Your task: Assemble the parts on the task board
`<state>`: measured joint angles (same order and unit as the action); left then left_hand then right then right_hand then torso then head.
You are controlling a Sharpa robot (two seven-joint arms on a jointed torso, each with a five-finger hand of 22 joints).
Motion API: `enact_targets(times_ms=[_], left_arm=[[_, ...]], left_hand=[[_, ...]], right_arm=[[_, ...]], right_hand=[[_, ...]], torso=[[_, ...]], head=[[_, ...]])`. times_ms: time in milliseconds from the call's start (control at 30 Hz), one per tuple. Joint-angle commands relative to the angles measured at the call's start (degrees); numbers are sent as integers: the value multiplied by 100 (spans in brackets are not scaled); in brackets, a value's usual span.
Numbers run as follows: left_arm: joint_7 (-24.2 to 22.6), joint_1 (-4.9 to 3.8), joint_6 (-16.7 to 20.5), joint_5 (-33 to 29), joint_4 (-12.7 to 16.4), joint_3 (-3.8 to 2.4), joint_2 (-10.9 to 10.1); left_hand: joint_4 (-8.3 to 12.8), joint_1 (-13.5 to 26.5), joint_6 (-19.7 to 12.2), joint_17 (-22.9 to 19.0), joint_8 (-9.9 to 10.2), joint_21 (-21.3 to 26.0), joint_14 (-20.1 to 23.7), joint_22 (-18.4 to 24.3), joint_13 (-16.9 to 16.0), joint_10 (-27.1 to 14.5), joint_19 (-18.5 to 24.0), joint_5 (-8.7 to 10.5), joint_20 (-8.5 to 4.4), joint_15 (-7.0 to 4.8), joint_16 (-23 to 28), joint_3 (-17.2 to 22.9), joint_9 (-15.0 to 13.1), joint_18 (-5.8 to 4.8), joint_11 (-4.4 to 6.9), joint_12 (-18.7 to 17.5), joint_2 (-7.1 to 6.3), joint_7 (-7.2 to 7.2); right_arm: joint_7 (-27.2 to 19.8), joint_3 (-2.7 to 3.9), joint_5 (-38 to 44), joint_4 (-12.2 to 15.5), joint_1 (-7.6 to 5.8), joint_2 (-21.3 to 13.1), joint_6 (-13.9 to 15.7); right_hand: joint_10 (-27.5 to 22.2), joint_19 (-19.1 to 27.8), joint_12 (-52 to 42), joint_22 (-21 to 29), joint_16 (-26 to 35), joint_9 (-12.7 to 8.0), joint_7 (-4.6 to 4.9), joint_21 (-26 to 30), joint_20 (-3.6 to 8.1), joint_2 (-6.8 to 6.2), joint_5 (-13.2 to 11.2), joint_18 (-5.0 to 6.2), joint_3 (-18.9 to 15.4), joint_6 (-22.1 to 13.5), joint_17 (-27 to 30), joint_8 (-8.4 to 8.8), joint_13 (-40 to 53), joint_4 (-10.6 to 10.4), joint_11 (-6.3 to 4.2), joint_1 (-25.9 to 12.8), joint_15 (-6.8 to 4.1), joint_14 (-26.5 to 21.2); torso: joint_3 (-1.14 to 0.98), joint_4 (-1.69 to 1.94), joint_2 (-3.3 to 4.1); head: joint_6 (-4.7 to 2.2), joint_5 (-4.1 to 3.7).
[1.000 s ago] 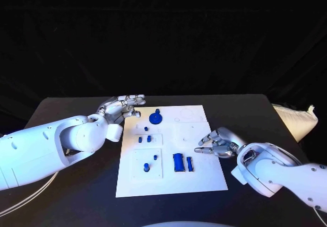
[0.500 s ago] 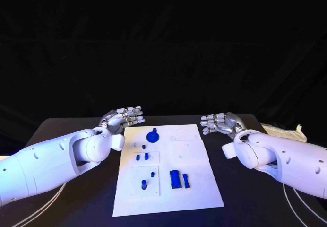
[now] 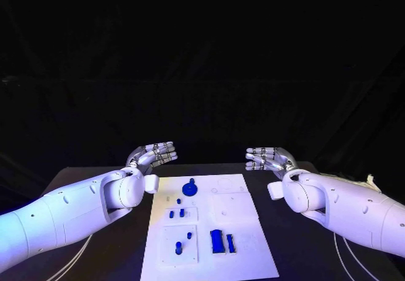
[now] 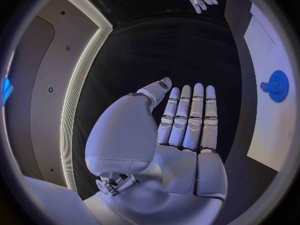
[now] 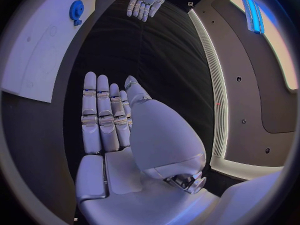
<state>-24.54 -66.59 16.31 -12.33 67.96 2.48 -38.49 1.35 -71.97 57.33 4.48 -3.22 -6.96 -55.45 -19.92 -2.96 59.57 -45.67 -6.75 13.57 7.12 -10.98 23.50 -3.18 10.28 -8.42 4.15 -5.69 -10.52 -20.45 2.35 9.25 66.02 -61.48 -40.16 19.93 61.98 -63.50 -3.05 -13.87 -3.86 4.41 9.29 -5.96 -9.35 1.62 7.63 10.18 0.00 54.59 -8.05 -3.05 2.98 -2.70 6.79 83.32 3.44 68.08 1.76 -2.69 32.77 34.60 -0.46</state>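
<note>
Blue parts (image 3: 218,240) are seen lying on the white task board (image 3: 240,219). The left hand (image 3: 154,155) and right hand (image 3: 267,158) are raised beyond the board's far corners, flat-fingered, holding nothing. Whether assembly is done cannot be told.

White rounded arms (image 3: 76,205); silver segmented robot hand (image 4: 181,130) each; thin pale cables.

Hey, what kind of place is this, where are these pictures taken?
Probably a robot lab or test cell. A white task board with small blue parts lies on a black table against a dark backdrop, and the open left hand and right hand hang above the table's far end.
</note>
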Motion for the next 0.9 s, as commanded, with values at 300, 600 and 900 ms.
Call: enact_targets(times_ms=[300,600,900], left_arm=[[-148,189,807,364,661,-73,-184],[-422,518,2238,994,1776,-200,-500],[-525,642,2778,1232,2197,-248,-619]], left_hand=[[-135,3710,-2953,-448,322,696,2859,1027,296,-3069,2354,675,-700,-712,567,-1213,318,-469,436,-415,569,544],[-135,4780,-3805,-448,322,696,3685,1324,296,-3957,3035,675,-901,-712,1098,-1562,318,-589,842,-415,569,1052],[-135,5517,-4396,-448,322,696,4251,1527,296,-4565,3484,675,-1357,-712,1098,-1801,318,-1028,842,-415,569,1052]], right_arm=[[-309,-81,-311,824,46,-165,838],[-809,-204,-801,2077,114,-395,2100],[-935,-235,-925,2394,132,-453,2418]], right_hand=[[-3197,3278,305,716,386,-441,-479,596,483,-162,-763,-463,0,-2817,805,305,-298,270,-679,-4300,-344,-3512],[-4124,4223,305,923,386,-441,-929,596,935,-162,-763,-588,0,-3626,805,305,-298,270,-679,-5538,-344,-4527],[-4755,4873,305,1387,386,-441,-929,596,935,-162,-763,-1018,0,-4188,805,305,-298,270,-679,-6390,-344,-5222]], torso=[[-170,260,-154],[-176,269,-159],[-176,269,-159]], head=[[-21,44],[-22,46],[-22,46]])
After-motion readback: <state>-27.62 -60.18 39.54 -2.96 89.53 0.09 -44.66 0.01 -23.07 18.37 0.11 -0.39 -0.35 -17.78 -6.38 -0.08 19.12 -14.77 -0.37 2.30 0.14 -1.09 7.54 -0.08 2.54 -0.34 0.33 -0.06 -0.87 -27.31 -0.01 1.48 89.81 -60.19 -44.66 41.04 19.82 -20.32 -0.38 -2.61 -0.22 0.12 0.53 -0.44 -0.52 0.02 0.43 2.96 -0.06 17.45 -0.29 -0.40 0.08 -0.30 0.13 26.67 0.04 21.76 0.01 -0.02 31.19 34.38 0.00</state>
